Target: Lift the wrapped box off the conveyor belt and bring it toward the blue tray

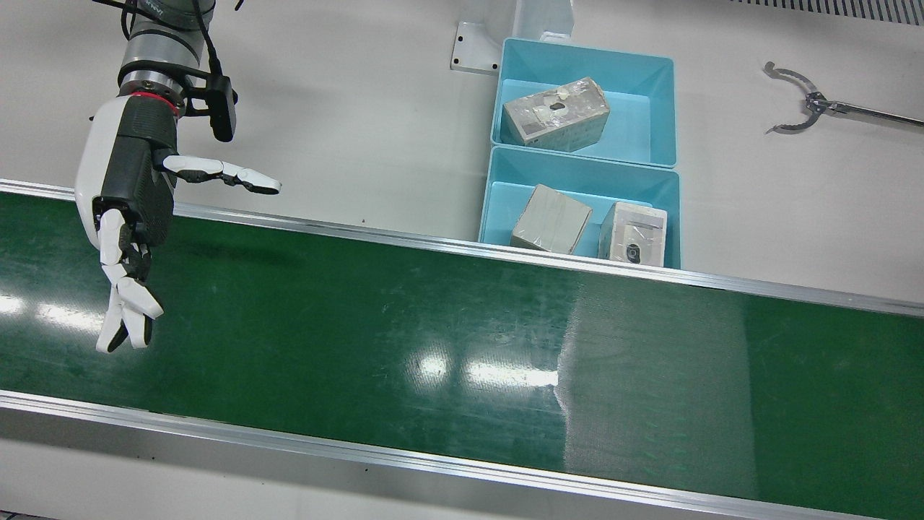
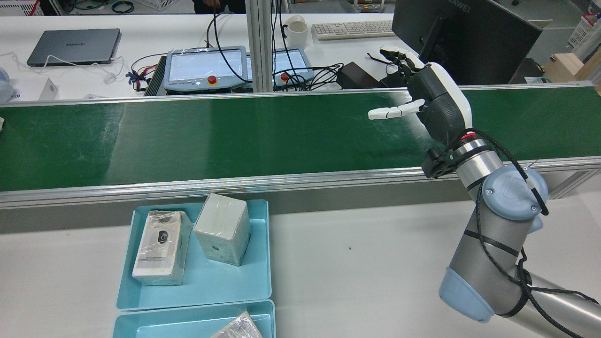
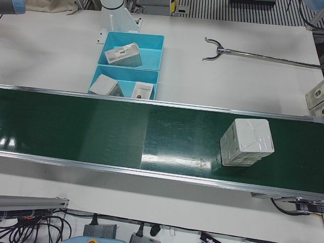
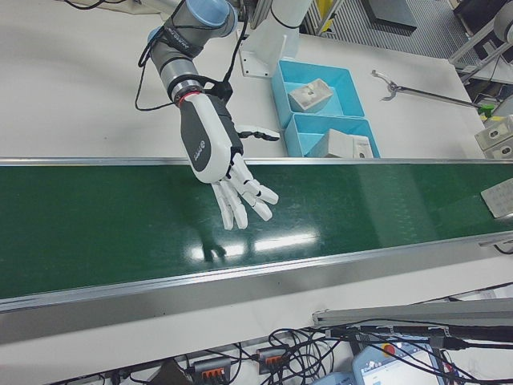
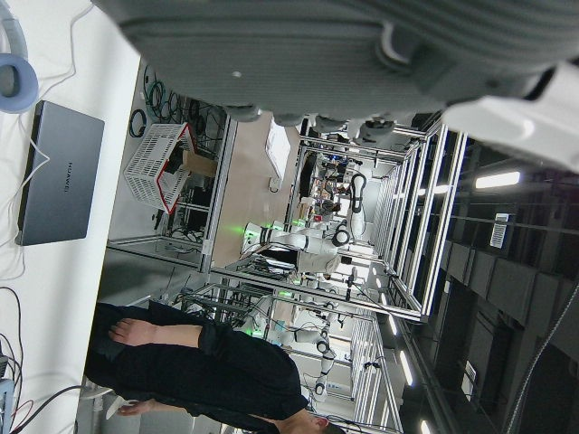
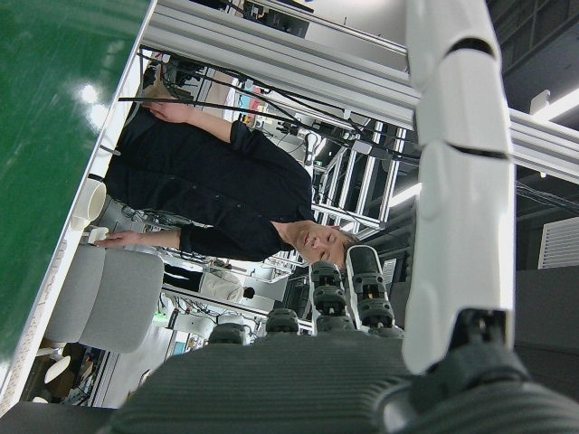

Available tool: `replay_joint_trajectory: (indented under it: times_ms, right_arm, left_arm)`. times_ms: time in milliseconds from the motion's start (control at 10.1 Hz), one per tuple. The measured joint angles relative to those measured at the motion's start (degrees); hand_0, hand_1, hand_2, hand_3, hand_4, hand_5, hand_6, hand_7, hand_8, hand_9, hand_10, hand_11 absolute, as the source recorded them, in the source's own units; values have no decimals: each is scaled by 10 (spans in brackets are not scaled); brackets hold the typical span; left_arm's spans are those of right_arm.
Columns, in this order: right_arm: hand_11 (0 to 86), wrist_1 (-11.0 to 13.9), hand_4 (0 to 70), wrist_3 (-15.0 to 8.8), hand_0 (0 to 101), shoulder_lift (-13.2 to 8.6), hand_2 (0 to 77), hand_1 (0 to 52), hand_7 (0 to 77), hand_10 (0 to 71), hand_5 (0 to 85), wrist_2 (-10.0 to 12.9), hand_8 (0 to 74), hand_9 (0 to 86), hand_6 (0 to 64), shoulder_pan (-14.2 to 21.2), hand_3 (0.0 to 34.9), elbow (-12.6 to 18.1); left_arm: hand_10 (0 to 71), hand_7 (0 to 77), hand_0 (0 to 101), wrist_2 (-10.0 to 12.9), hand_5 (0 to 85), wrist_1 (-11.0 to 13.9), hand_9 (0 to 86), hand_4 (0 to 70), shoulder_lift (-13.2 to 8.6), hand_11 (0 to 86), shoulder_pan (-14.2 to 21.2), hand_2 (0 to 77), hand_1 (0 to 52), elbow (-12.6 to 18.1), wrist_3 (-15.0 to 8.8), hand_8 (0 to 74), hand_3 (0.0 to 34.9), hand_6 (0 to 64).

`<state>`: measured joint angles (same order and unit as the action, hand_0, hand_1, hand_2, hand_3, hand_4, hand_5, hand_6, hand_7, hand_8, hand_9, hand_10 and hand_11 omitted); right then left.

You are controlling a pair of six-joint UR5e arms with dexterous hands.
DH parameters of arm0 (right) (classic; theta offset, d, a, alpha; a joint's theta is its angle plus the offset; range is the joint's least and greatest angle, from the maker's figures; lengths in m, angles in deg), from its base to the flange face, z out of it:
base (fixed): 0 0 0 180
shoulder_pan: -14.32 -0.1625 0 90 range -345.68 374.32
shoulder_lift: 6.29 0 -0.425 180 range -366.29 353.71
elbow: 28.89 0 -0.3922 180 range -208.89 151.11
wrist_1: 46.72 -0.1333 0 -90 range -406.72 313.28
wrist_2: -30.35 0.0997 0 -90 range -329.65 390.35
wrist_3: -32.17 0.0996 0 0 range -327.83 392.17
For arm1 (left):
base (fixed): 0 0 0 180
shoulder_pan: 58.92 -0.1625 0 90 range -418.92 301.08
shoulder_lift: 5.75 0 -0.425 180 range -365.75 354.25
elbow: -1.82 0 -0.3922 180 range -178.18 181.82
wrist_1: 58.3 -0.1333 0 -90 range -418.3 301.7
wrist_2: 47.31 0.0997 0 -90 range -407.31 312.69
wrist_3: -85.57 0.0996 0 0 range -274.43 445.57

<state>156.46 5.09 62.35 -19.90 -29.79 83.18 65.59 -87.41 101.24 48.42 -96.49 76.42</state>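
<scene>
A wrapped white box [image 3: 246, 142] lies on the green conveyor belt [image 3: 101, 131], far along it toward the robot's left; its corner also shows in the right-front view [image 4: 502, 198]. My right hand [image 1: 130, 217] hovers open over the other end of the belt [image 1: 433, 339], fingers spread, holding nothing, far from the box; it also shows in the rear view [image 2: 432, 94] and right-front view [image 4: 220, 160]. Two blue trays [image 1: 653, 108] [image 1: 505, 173] stand beside the belt. My left hand [image 5: 344, 54] shows only in its own view, raised and empty.
The far tray holds one wrapped box [image 1: 556, 114]; the near tray holds two [image 1: 551, 219] [image 1: 634, 232]. A metal grabber tool [image 1: 801, 108] lies on the white table past the trays. Monitors and teach pendants [image 2: 202, 68] stand beyond the belt.
</scene>
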Motion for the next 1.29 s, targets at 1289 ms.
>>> replay_joint_trajectory:
  times_ms: [1289]
  right_arm:
    - [11,-15,60,126,486,-44,93,147,76,0,267,-73,27,60,44,-37,0,-105]
  left_arm:
    - [0,5,0,0,11,0,0,0,0,5,0,5,0,0,0,5,0,0]
